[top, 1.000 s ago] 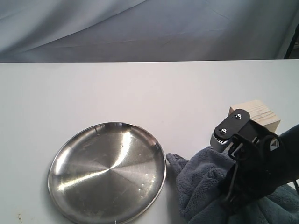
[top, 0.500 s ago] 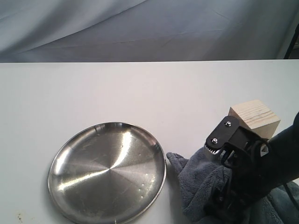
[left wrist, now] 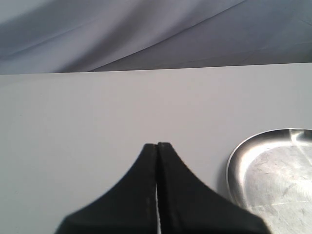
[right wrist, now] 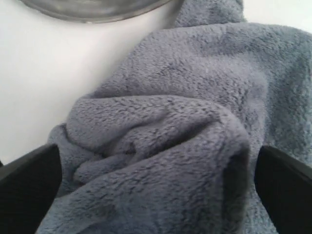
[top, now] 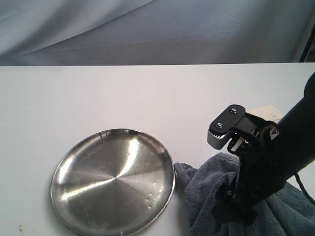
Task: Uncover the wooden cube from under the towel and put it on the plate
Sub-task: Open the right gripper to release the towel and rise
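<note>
The steel plate (top: 98,182) lies at the front left of the white table; its rim also shows in the left wrist view (left wrist: 273,170) and the right wrist view (right wrist: 92,12). The blue-grey towel (top: 204,194) lies bunched at the front right, just right of the plate. Only a pale sliver of the wooden cube (top: 268,112) shows behind my right arm (top: 261,162). My right gripper (right wrist: 156,195) is open wide over the towel (right wrist: 195,97), with a thick fold lying between its fingers. My left gripper (left wrist: 157,145) is shut and holds nothing, held nearly level well above the table, left of the plate.
The white table (top: 147,93) stretches back to a draped grey-blue backdrop (top: 147,29). Bare tabletop lies behind the plate and to its left. A dark cable runs off my right arm at the view's right edge.
My right gripper has opened and let go of the towel, which stays heaped. The arm has risen and shifted in front of the cube, hiding most of it.
</note>
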You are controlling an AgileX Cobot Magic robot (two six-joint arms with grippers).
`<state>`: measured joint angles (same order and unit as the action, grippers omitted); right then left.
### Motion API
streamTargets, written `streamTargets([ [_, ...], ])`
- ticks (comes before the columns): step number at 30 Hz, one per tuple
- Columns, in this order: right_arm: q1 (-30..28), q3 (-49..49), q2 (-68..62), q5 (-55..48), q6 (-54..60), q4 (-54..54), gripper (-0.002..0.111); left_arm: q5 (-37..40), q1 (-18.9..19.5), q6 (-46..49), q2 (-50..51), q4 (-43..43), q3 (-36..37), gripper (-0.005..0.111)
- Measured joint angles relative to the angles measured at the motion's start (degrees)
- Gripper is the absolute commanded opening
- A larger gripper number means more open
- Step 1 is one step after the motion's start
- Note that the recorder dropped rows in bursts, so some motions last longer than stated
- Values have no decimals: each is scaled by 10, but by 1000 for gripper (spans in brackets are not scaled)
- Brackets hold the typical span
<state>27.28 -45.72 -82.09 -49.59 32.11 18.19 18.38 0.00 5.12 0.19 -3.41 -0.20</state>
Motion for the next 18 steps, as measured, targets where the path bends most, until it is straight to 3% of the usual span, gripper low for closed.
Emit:
streamTargets([
  [11,0,-33,-1,13,-94,-65,105,0,0,0,0,0,0,0],
  [18,0,-64,-1,90,-131,-102,105,0,0,0,0,0,0,0],
])
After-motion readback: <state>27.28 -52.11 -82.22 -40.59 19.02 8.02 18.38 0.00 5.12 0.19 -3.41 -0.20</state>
